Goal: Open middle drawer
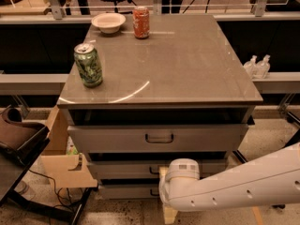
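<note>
Under the table top, your claw sits by the middle drawer handle, seemingly ready to pull; it is open, but you cannot tell how far.

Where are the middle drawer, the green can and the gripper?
middle drawer (122, 170): camera view, grey front left of its handle.
green can (88, 65): camera view, middle of its side.
gripper: camera view, partly hidden behind the arm's white joint (180, 172) in front of the lower drawers.
</note>
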You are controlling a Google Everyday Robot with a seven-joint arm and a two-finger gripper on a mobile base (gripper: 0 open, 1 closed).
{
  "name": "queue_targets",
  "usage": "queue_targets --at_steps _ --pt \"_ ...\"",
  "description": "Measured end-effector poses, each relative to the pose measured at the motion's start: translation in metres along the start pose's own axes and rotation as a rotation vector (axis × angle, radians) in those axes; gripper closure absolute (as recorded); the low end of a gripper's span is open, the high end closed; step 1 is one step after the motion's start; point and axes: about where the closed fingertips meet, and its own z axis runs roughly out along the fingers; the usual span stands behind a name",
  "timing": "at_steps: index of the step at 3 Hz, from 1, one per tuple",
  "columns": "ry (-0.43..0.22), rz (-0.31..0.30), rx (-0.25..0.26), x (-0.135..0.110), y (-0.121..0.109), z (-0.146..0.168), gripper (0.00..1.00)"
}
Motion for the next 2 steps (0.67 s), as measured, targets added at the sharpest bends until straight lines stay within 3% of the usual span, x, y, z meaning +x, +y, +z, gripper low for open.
queue_targets --at_steps 2 --pt "-0.011 -0.008 0.003 -0.016 -0.010 0.021 0.00"
